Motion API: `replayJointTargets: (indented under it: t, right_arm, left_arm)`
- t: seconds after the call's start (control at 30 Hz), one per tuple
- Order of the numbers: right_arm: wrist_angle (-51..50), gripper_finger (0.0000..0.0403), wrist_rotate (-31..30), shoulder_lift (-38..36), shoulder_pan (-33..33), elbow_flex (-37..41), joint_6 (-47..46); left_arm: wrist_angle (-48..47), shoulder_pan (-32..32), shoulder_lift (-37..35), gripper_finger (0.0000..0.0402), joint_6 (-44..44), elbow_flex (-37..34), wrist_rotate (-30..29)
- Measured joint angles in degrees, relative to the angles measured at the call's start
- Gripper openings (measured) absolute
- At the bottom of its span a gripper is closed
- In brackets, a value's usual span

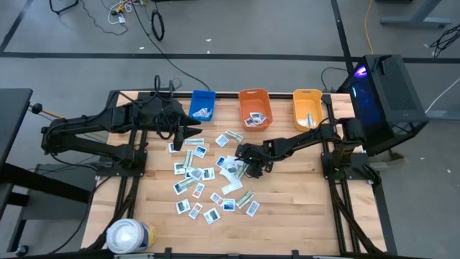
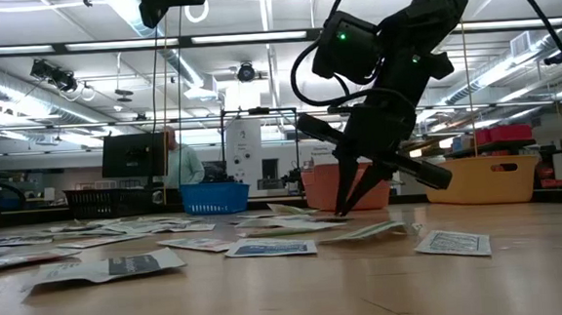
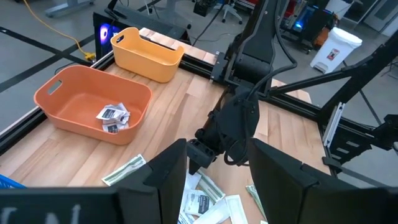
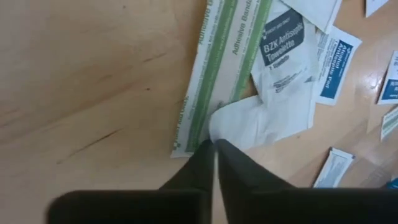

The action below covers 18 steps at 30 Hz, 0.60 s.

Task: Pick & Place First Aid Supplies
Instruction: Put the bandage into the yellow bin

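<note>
While the right gripper (image 1: 244,162) is pressing down among the scattered first aid packets (image 1: 203,188) at the middle of the high view, its two dark fingers (image 4: 214,163) are sitting closed tip to tip, and in the right wrist view they are pinching the corner of a white BZK antiseptic towelette packet (image 4: 283,93). That packet is lying flat on the wooden table (image 1: 287,208), overlapping a long green-striped adhesive bandage strip (image 4: 217,68), with blue-printed packets just beside it toward the right edge of that view. In the low view the right gripper is standing at centre frame, fingertips meeting at the table surface, arm coming down from the upper right.

The left gripper (image 1: 192,130) is hovering above the table in the upper left-centre of the high view, just below the blue bin (image 1: 202,104); its fingers (image 3: 168,174) are standing apart with nothing between them.

Packets are spreading across the middle of the table from centre to lower centre. The orange bin (image 1: 254,108) at upper centre is holding a few packets, the blue bin a few more, and the yellow bin (image 1: 307,108) at upper right is holding pale strips. A large white-lidded tub (image 1: 129,236) is sitting at the lower left corner of the table.
</note>
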<state>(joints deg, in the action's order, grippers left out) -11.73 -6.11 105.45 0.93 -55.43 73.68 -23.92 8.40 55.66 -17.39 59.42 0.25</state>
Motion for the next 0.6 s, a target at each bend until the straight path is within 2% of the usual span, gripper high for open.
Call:
replayJointTargets:
  t: [0.43, 0.6]
  right_arm:
    - [-0.1, 0.0002, -1.5, -0.2, 0.3, 0.0, -1.4]
    - [0.3, 0.0001, -2.4, -2.8, 1.3, 0.0, -4.1]
  left_arm:
    - [0.0, 0.0, 0.0, 0.0177, 0.0, 0.0, 0.0]
    - [0.0, 0.0, 0.0, 0.0177, 0.0, 0.0, -0.2]
